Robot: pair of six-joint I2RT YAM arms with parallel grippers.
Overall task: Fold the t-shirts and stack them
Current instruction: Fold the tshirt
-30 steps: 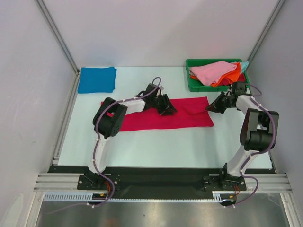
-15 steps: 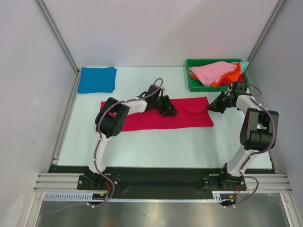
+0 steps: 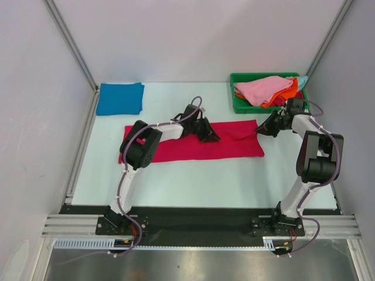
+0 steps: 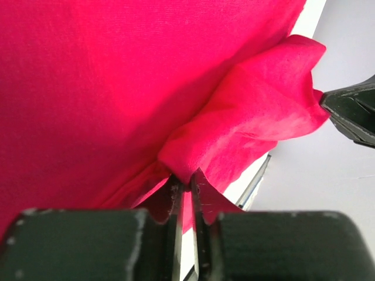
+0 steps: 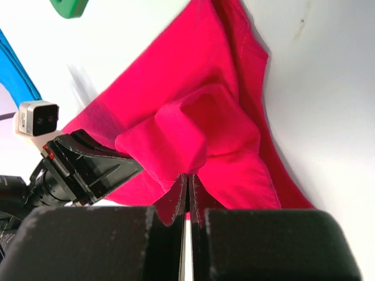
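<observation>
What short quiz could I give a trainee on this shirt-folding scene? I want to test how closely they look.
1. True or false: the blue shirt lies in the bin.
2. Which shirt do the left gripper and the right gripper both pinch? A. crimson shirt B. orange shirt C. blue shirt
3. Fill in: the shirt on top of the bin's pile is ____.
Key: 1. False; it lies folded on the table, at the far left. 2. A. 3. The pink shirt.
</observation>
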